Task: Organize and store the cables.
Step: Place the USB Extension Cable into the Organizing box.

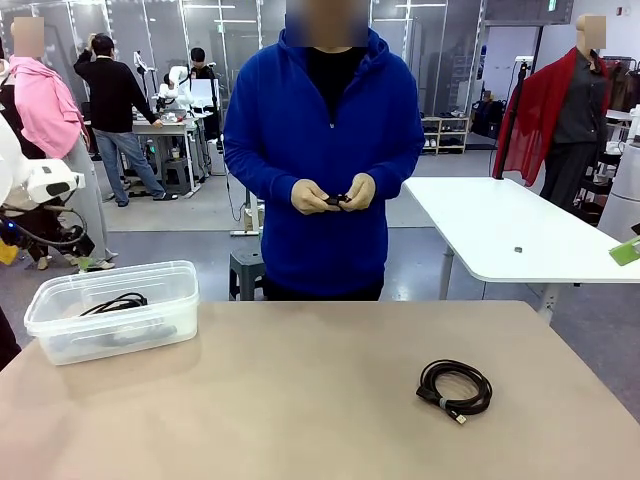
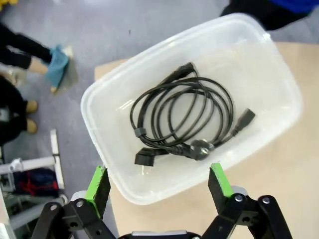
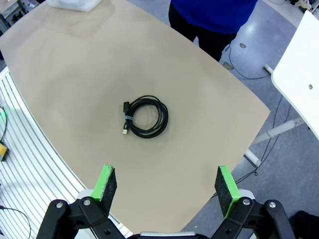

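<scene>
One black coiled cable (image 1: 455, 388) lies on the tan table, right of centre, and my right gripper (image 3: 165, 177) hovers open high up, off to the right of this coil (image 3: 144, 117). Another black cable (image 2: 184, 119), loosely coiled with plugs at its ends, rests inside the clear plastic container (image 2: 107, 149). My left gripper (image 2: 158, 177) hangs open over the container's near rim with nothing between its fingers. In the front view the container (image 1: 60, 325) stands at the table's left with that cable (image 1: 115, 302) inside it. The person across the table holds a small black thing (image 1: 337, 199) in both hands; I cannot tell what it is.
A white table (image 1: 500, 230) stands to the right behind the person, and a grey stool (image 1: 245, 270) sits on the floor beside them. Part of my left arm (image 1: 40, 185) shows at the left edge. The container's corner (image 3: 75, 4) sits at the far end of the table.
</scene>
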Robot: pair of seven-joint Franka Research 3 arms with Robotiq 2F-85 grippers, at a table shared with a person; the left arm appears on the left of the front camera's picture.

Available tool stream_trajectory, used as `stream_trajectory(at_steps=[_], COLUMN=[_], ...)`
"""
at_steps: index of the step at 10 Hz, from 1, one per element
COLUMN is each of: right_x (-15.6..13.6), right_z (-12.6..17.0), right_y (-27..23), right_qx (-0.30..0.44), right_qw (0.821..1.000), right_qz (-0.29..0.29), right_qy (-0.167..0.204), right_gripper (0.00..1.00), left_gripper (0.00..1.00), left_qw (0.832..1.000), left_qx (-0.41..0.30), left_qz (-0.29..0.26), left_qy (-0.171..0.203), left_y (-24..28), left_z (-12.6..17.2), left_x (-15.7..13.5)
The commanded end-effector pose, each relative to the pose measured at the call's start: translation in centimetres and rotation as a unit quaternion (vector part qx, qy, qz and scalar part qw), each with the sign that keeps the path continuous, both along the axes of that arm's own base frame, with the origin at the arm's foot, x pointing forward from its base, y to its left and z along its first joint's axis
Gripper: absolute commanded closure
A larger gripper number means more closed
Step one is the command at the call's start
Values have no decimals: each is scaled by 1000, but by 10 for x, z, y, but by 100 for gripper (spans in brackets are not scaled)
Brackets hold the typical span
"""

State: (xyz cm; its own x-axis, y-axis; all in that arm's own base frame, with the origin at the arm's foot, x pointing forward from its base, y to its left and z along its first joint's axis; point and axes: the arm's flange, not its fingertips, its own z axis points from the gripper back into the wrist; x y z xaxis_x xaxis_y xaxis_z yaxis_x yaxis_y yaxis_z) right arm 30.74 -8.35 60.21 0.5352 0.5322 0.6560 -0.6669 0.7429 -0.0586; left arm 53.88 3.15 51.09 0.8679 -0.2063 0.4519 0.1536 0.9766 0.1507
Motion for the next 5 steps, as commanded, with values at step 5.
stream_trajectory(at_steps=[5], right_x=[0], right_z=[-1], right_y=[-1], right_qx=[2], right_qw=[1000], right_qz=[4], right_qy=[-1], right_gripper=[0], left_gripper=[0], left_qw=[973], left_qx=[-40], left_qz=[-226], left_qy=[2], left_y=[-36], left_z=[47], left_x=[-87])
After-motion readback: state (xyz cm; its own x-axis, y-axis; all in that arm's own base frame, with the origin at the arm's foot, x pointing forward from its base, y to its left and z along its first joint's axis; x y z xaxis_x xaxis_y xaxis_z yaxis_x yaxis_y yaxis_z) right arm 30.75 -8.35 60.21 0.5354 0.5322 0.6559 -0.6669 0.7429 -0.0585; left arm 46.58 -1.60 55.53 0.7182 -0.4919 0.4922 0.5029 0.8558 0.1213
